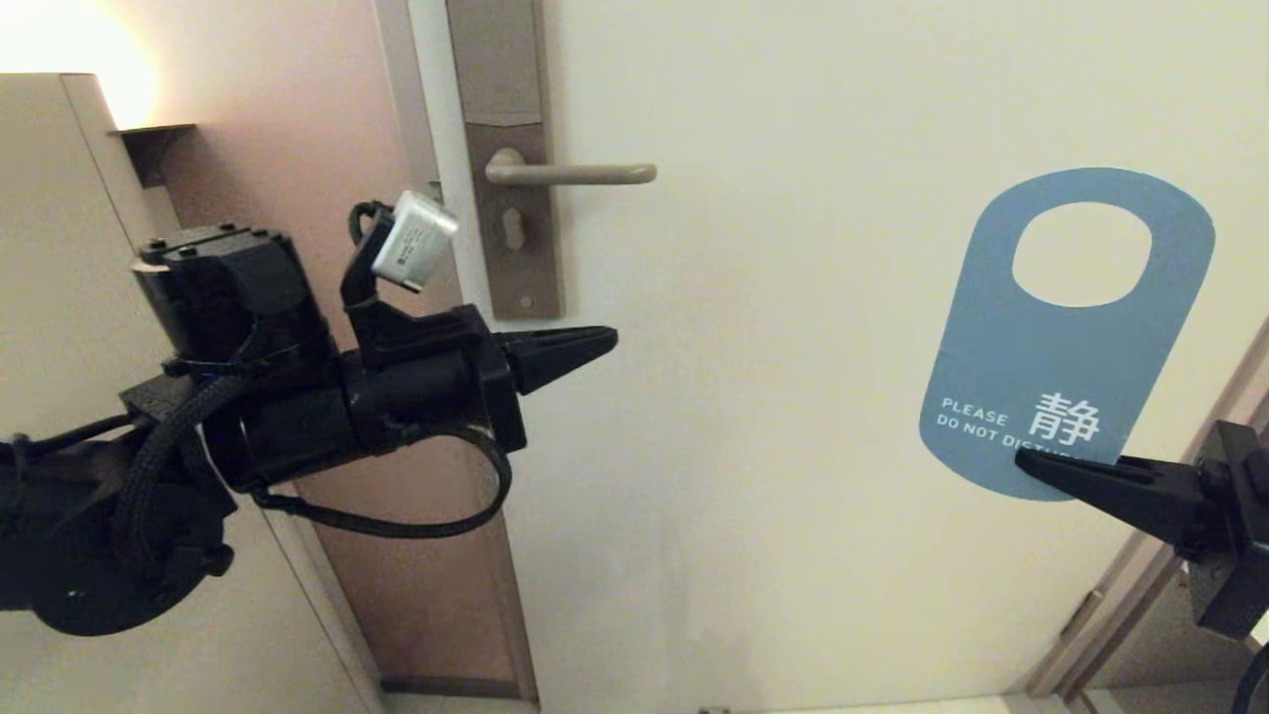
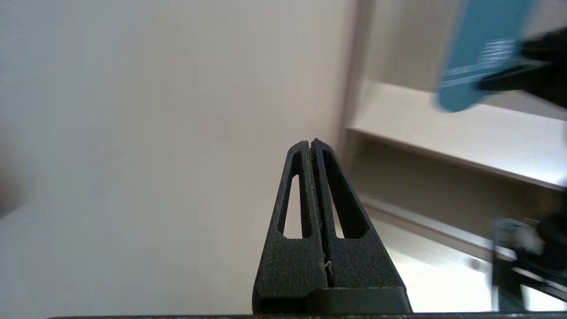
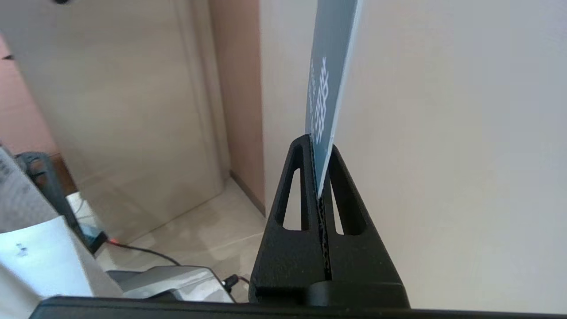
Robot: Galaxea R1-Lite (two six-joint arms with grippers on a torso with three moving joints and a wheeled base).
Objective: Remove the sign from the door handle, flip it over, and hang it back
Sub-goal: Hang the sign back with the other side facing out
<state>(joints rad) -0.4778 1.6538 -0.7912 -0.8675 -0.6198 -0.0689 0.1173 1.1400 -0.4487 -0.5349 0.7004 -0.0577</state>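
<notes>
Right tool (image 1: 1031,464) pinches only the bottom edge of the sign (image 1: 1066,337), blue side showing, well apart from the door handle (image 1: 575,174); left tool (image 1: 605,342) is closed, empty. So shallow a grip may let the sign slip or pivot during turning.

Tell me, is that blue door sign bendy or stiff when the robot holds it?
Probably fairly stiff: the sign stands straight up though the right end effector pinches only its bottom edge. It looks thin and flat in the right wrist view, so likely light. A hard push might still flex it. The left end effector is shut, empty, below the door handle.
</notes>
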